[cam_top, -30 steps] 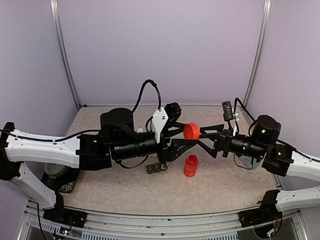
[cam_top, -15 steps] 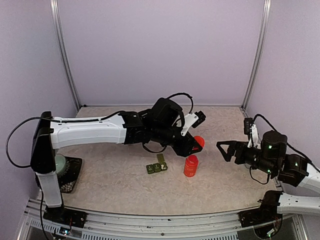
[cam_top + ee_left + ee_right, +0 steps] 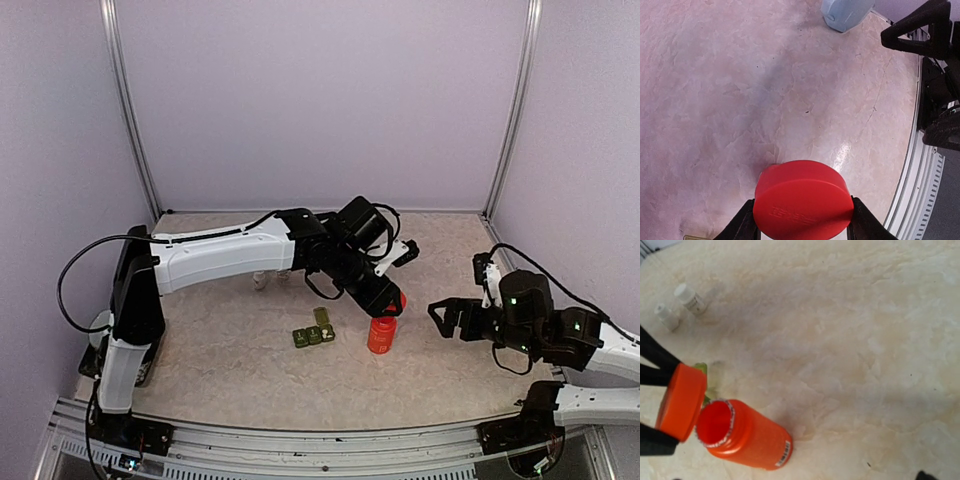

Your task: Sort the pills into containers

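Both hung low: left tool (image 3: 392, 303), stretched far across, pinched the cap (image 3: 802, 200) over the bottle (image 3: 381, 333); right tool (image 3: 440, 315) gaped apart.

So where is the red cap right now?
In the top view the red cap is mid-table, clamped in the left gripper right by the open mouth of the red bottle, to the right of the green containers.

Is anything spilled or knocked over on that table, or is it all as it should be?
Nothing looks spilled. The orange bottle stands upright with its mouth open, only because the left gripper holds its red cap just beside it. No loose pills show on the table.
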Controlling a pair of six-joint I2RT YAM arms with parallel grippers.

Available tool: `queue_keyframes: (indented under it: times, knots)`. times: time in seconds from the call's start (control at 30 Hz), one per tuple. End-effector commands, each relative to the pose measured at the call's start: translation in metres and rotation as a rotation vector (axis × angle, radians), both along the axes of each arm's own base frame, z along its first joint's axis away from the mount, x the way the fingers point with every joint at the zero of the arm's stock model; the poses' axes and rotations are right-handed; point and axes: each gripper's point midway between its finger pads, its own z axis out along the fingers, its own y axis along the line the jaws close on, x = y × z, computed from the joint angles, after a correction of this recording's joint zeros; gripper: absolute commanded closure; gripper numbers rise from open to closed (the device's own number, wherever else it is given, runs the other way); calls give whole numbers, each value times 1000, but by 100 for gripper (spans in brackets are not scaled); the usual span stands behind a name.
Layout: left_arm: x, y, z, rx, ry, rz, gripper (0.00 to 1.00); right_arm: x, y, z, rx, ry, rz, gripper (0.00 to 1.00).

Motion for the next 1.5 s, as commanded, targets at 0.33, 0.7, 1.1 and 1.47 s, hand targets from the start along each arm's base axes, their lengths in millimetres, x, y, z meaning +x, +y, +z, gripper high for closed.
queue_keyframes:
  times: [0.33,0.7,1.1,1.47]
  knots:
    - [0,6,-23,136,36,0,57,-1,-1,-18,2,32,-10,0]
    - [6,3,-22,141,11,14,57,5,22,-45,3,49,57,0]
    - [15,9,-1,108,-13,43,57,5,50,-56,-50,-214,290,0]
    - [24,22,21,58,-35,84,58,7,61,-95,-125,-296,336,0]
